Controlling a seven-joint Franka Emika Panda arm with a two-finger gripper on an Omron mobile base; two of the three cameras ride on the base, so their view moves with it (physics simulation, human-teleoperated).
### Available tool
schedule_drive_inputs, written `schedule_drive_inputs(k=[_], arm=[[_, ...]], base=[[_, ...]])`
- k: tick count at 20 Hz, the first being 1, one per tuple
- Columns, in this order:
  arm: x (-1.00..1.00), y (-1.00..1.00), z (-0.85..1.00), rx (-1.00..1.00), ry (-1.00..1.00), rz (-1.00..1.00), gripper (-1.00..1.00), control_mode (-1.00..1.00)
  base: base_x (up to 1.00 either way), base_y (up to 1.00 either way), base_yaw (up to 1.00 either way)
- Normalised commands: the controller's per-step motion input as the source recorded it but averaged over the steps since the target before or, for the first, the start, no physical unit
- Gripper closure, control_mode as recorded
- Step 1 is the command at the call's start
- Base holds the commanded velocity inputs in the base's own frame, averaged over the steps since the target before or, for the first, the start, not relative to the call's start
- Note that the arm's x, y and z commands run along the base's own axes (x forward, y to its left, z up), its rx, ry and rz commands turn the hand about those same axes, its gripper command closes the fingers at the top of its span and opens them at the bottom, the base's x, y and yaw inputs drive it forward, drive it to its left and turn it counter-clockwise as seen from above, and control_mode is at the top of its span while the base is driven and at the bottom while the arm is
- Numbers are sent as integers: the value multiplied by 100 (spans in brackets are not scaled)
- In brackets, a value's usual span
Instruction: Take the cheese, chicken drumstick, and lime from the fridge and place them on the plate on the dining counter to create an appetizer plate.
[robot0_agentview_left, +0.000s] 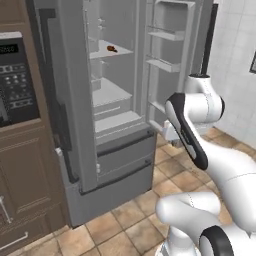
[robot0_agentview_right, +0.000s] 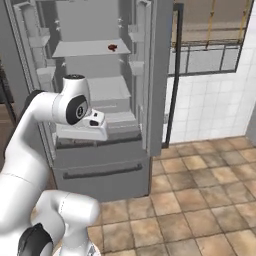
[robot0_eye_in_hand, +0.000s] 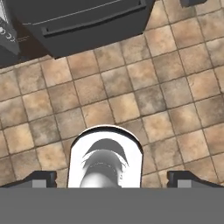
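The fridge (robot0_agentview_left: 75, 100) stands open, with both doors swung out and pale shelves showing. On an upper shelf lies the chicken drumstick (robot0_agentview_left: 112, 49) (robot0_agentview_right: 112, 48), a small reddish-brown lump. The cheese, the lime, the plate and the dining counter are out of view. My gripper (robot0_eye_in_hand: 112, 178) points down at the tiled floor in front of the fridge. It is open, with its dark fingertips (robot0_eye_in_hand: 41, 177) far apart and nothing between them. My white hand (robot0_agentview_right: 85, 131) hangs at about the height of the lower shelves, well below the drumstick.
A black microwave (robot0_agentview_left: 15, 75) sits in brown cabinets left of the fridge. The fridge's grey bottom drawers (robot0_agentview_left: 120, 170) (robot0_eye_in_hand: 87, 22) are shut. Its right door (robot0_agentview_right: 157, 75) juts out beside a white tiled wall (robot0_agentview_right: 210, 110). Brown tiled floor (robot0_agentview_right: 200, 200) lies open to the right.
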Motion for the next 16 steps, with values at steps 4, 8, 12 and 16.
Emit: schedule_drive_inputs(k=[4, 8, 12, 16], arm=[[0, 0, 0, 0, 0, 0, -100, 100], [0, 0, 0, 0, 0, 0, -100, 100], [0, 0, 0, 0, 0, 0, -100, 100], [0, 0, 0, 0, 0, 0, -100, 100]], base=[[34, -44, 41], [43, 0, 35], [46, 0, 33], [33, -8, 30]])
